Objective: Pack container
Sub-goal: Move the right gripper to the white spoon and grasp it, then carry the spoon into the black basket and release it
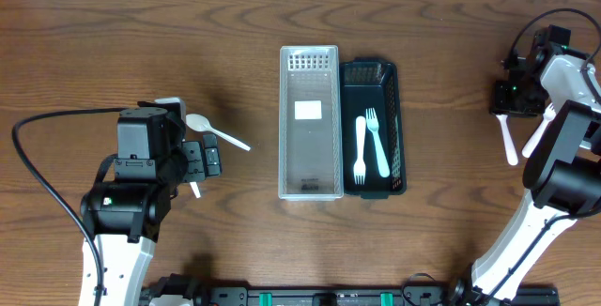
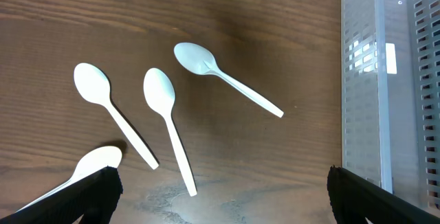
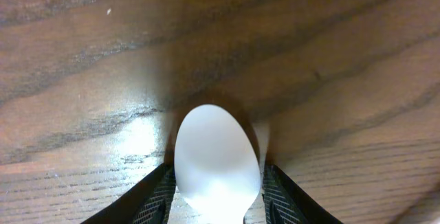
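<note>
A clear plastic container (image 1: pixel 308 123) and a black container (image 1: pixel 371 128) stand side by side mid-table; the black one holds two white forks (image 1: pixel 368 145). My left gripper (image 1: pixel 202 160) is open and empty, hovering over several white spoons (image 2: pixel 165 114) lying loose on the wood. In the left wrist view the gripper (image 2: pixel 220 183) straddles their handle ends, and the clear container (image 2: pixel 385 80) is at the right. My right gripper (image 1: pixel 512 95) is at the far right, closing on a white spoon (image 3: pixel 216 155) whose bowl sits between the fingers (image 3: pixel 216 176).
One white spoon (image 1: pixel 218 131) lies just left of the clear container. Two white utensil handles (image 1: pixel 510 142) show by the right arm, whose body (image 1: pixel 563 156) fills the right edge. A black cable (image 1: pixel 47 184) loops at the left.
</note>
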